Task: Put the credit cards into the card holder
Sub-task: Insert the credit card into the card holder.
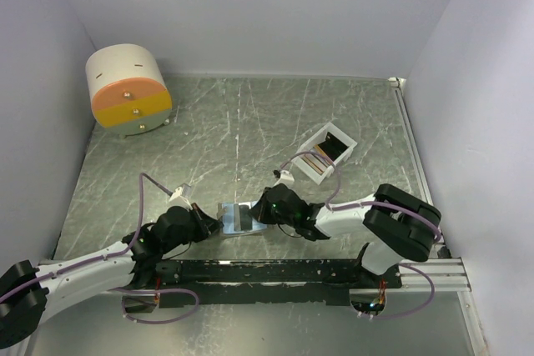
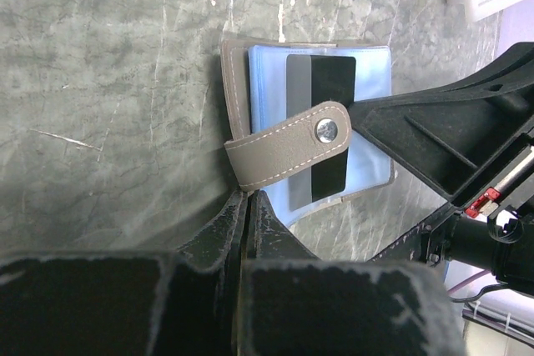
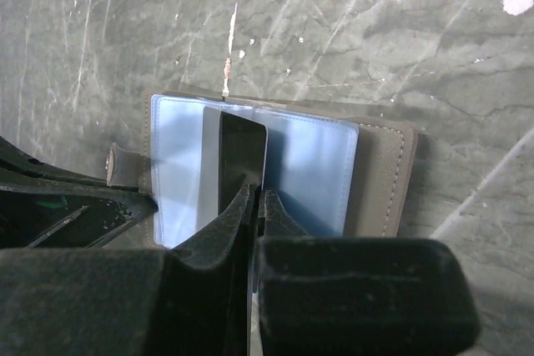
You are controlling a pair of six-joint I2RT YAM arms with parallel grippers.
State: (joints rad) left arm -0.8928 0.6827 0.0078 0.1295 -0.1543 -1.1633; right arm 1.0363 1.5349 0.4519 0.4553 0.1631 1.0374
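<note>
The card holder (image 1: 238, 217) lies open on the table between my two grippers, taupe-grey outside and light blue inside. In the left wrist view its snap tab (image 2: 288, 146) curls over the blue sleeves (image 2: 267, 81). My left gripper (image 2: 249, 199) is shut on the near edge of the holder's cover. My right gripper (image 3: 257, 198) is shut on a dark credit card (image 3: 242, 152) that lies nearly flat, partly inside the blue sleeves (image 3: 313, 164). The same card (image 2: 321, 89) shows grey and black in the left wrist view. More cards (image 1: 321, 154) sit in the white tray.
A white slotted tray (image 1: 340, 141) stands behind the right gripper (image 1: 269, 208). A cream-and-orange drum (image 1: 129, 89) stands at the back left. The left gripper (image 1: 204, 223) is by the holder's left edge. Walls close in on three sides, and a black rail (image 1: 275, 271) runs along the near edge.
</note>
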